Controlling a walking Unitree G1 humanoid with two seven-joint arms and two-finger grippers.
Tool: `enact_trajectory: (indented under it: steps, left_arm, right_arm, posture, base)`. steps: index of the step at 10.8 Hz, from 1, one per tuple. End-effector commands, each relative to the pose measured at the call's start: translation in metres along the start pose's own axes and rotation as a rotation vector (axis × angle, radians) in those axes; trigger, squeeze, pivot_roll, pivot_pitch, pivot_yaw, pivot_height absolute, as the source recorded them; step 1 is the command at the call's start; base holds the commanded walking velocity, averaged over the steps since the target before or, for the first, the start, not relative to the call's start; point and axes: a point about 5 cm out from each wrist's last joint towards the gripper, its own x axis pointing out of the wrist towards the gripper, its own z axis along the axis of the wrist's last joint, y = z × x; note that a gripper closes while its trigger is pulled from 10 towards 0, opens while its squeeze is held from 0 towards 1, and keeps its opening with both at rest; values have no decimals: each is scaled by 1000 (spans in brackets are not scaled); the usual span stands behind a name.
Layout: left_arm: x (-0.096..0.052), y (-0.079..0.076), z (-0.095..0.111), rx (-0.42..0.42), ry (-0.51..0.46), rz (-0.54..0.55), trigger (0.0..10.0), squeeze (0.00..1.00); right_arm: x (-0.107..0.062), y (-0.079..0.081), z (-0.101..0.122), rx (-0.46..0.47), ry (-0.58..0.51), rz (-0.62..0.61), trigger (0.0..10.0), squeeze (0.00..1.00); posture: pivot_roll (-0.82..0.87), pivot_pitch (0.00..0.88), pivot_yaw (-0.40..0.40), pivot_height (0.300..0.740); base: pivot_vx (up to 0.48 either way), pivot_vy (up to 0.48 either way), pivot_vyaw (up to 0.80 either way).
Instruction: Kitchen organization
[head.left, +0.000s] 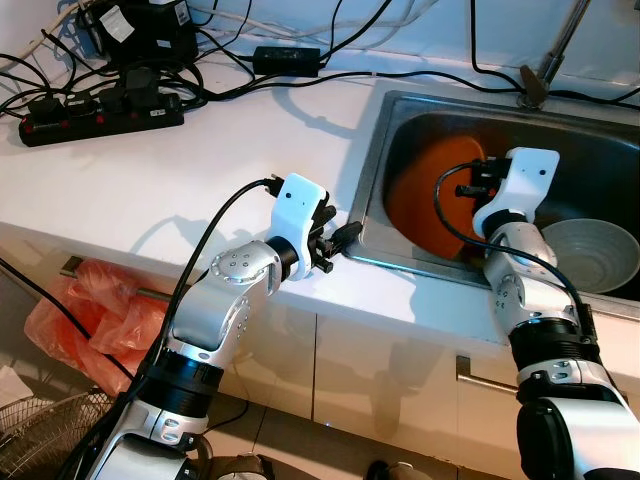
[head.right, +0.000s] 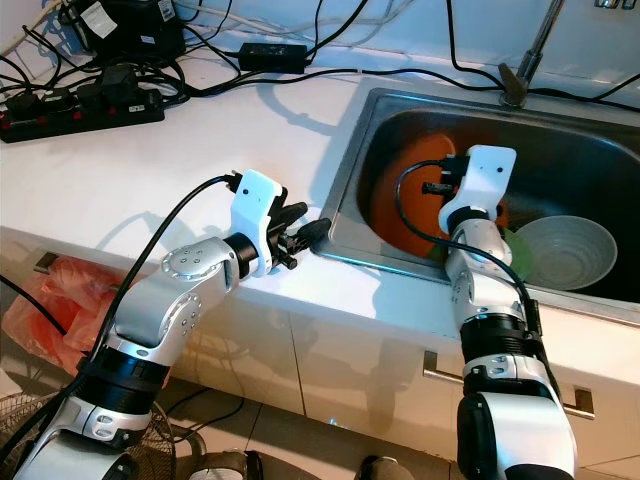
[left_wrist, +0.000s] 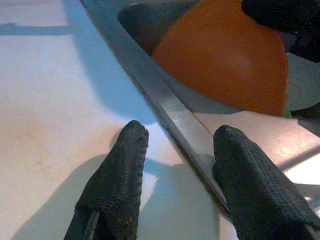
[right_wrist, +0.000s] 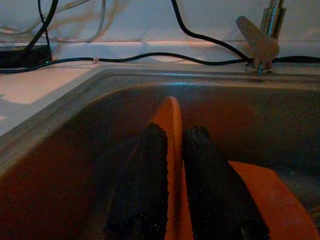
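Right claw (right_wrist: 172, 150) pinches orange plate (head.left: 430, 200) rim upright inside sink (head.left: 400, 110); lift straight up, clearing grey bowl (head.left: 590, 250) beside it; left claw (left_wrist: 180, 170) open, empty, straddling sink edge.

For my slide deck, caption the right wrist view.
Right gripper pinching the rim of an upright orange plate inside the steel sink.

Your right hand (right_wrist: 170, 150) conceals the near edge of the orange plate (right_wrist: 172, 117) where its fingers close on the rim. In the head views, the right arm covers part of that plate and the left edge of the grey bowl (head.left: 590, 252). The tap (head.left: 545, 60) is cut off by the top edge. Power strip (head.left: 100, 115) labels are too small to read.
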Motion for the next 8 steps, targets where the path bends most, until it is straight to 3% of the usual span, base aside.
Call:
enact_trajectory:
  steps: [1,2,3,8]
  left_arm:
    - [-1,-3,0,11,-2,-11,10000,0]
    - [-1,-3,0,12,-3,-8,10000,0]
    - [-1,-3,1,11,-6,-6,10000,0]
    - [-1,-3,1,11,-9,-5,10000,0]
  right_arm:
    - [0,1,0,-2,5,11,10000,1000]
    - [0,2,0,-3,4,14,10000,769]
    - [1,2,1,-5,2,16,10000,0]
    - [1,2,1,-6,2,16,10000,0]
  posture:
    - [71,100,-22,740]
    - [72,102,-24,740]
    - [71,103,-24,740]
    - [71,103,-24,740]
  base:
    - [0,0,0]
    - [0,0,0]
    - [0,0,0]
    - [0,0,0]
